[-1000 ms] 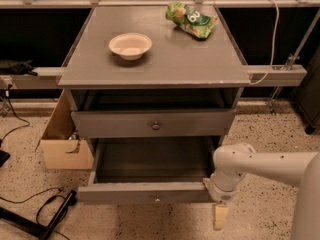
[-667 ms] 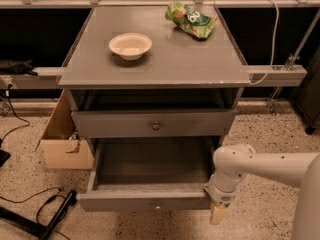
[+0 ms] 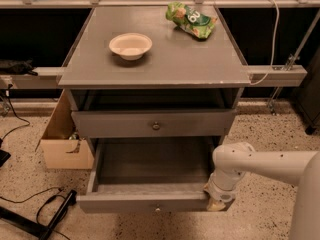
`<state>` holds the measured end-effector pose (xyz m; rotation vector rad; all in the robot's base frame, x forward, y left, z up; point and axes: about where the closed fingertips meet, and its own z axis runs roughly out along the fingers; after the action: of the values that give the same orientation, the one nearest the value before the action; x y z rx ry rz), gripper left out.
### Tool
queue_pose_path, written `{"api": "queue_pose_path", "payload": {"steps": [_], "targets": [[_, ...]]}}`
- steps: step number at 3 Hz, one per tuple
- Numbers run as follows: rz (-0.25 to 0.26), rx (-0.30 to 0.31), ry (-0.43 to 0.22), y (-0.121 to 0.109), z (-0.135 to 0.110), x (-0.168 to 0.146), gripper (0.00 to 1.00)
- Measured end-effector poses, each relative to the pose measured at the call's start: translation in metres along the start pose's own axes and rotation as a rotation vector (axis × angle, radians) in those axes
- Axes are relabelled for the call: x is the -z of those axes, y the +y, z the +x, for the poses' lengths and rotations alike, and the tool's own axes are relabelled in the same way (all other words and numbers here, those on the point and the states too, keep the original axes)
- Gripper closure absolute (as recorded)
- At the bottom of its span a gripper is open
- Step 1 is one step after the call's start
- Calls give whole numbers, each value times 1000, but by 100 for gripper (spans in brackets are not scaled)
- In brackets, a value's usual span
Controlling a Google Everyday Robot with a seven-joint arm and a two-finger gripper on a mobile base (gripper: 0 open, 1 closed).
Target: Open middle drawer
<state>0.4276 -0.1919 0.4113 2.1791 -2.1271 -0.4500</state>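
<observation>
In the camera view the grey cabinet (image 3: 165, 66) carries a cream bowl (image 3: 130, 45) near the left of its top and a green snack bag (image 3: 191, 19) at the back right, the two well apart. Below the top, the upper drawer (image 3: 115, 124) with its round knob (image 3: 156, 126) stands partly open. Under it the middle drawer (image 3: 125, 202) stands well out from the cabinet, its wide shallow tray bare to view and its small knob (image 3: 157, 209) at the centre of the front. The white arm (image 3: 265, 161) reaches in from the right and bends down, so the gripper (image 3: 216, 205) sits at the right end of that drawer front, touching or just beside its corner. The gripper is nearly closed, but I cannot tell whether it grasps the front. A cardboard box (image 3: 62, 151) stands on the floor left of the cabinet.
</observation>
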Motion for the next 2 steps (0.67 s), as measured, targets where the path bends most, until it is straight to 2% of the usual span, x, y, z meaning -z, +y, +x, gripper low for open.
{"api": "queue_pose_path", "payload": {"steps": [1,2], "targets": [[-13,-10,1,3,6,2,100],[-13,-10,1,-3,5,3,100]]}}
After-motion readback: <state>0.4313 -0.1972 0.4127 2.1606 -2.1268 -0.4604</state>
